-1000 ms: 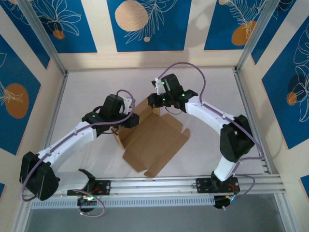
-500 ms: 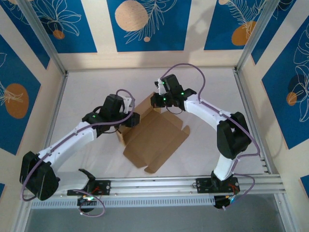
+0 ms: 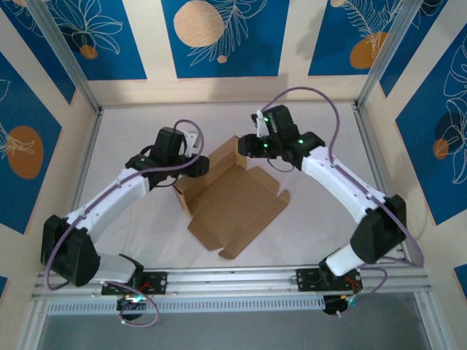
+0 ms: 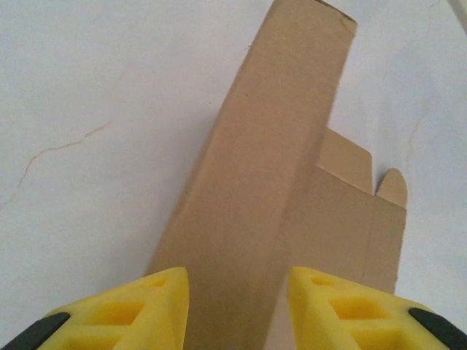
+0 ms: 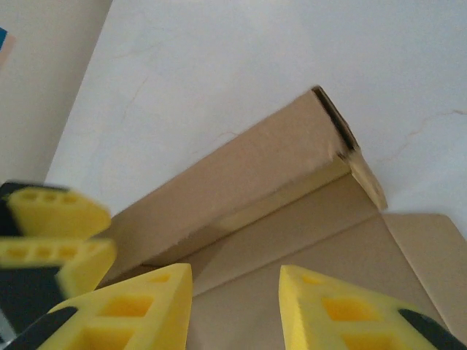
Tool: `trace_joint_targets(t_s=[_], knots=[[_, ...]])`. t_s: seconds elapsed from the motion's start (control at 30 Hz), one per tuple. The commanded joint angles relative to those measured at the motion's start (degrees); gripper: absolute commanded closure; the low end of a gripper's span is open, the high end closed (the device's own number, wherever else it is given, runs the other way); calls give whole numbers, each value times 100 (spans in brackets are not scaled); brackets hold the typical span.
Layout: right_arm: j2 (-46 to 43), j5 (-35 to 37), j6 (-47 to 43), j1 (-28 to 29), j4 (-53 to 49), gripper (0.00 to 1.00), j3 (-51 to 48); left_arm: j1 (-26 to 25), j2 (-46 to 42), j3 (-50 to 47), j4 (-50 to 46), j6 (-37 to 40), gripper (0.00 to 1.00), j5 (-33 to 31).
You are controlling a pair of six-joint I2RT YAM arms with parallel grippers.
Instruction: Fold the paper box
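Observation:
The paper box (image 3: 235,208) is brown cardboard lying in the middle of the white table, mostly flat, with one long wall (image 3: 208,166) folded up along its far-left edge. My left gripper (image 3: 200,168) hovers at that wall's left end. Its yellow fingers (image 4: 139,310) stand apart over the raised wall (image 4: 270,168), gripping nothing. My right gripper (image 3: 248,148) hangs by the wall's far corner. In the right wrist view that gripper (image 5: 236,306) is open above the box floor, facing the wall (image 5: 241,175). The left gripper's fingers (image 5: 51,233) show at the left.
The white table (image 3: 146,131) is fenced by metal posts and patterned blue and cream walls. An aluminium rail (image 3: 233,277) carrying both arm bases runs along the near edge. Small flaps (image 3: 281,197) stick out at the box's right side.
The right gripper has opened, let go of the box's far corner and drawn back to the right. The left gripper has opened wider and shifted slightly away. The box has turned a little.

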Motion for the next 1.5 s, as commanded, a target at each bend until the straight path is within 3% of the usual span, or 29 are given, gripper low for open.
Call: trace_joint_targets(t_s=[0.0, 0.1, 0.23, 0.33, 0.47, 0.7, 0.93, 1.17, 1.47], knots=[[-382, 218, 149, -68, -446, 62, -498, 55, 318, 259, -165, 335, 59, -121], [-650, 358, 16, -98, -513, 61, -780, -1, 286, 401, -280, 508, 58, -117], [-958, 485, -252, -121, -532, 53, -1080, -405, 223, 871, -912, 1453, 42, -864], [-1083, 583, -370, -148, -464, 51, -1268, -544, 387, 1163, -1308, 1765, 37, -1154], [-1123, 559, -423, -207, -422, 51, -1371, -622, 679, 1360, -1559, 2012, 35, -1322], [-1101, 536, -542, -312, -415, 50, -1473, -722, 1058, 1567, -1614, 1941, 31, -721], [-1102, 396, -551, -438, -345, 50, -1583, -757, 1390, 1741, -1582, 1933, 31, -1141], [-1107, 377, -553, -488, -415, 50, -1461, -231, 1821, 1856, -1278, 1539, 36, -982], [-1640, -2, 78, -1110, -465, 50, -1521, 878, 2160, 1668, -531, 463, 39, 470]])
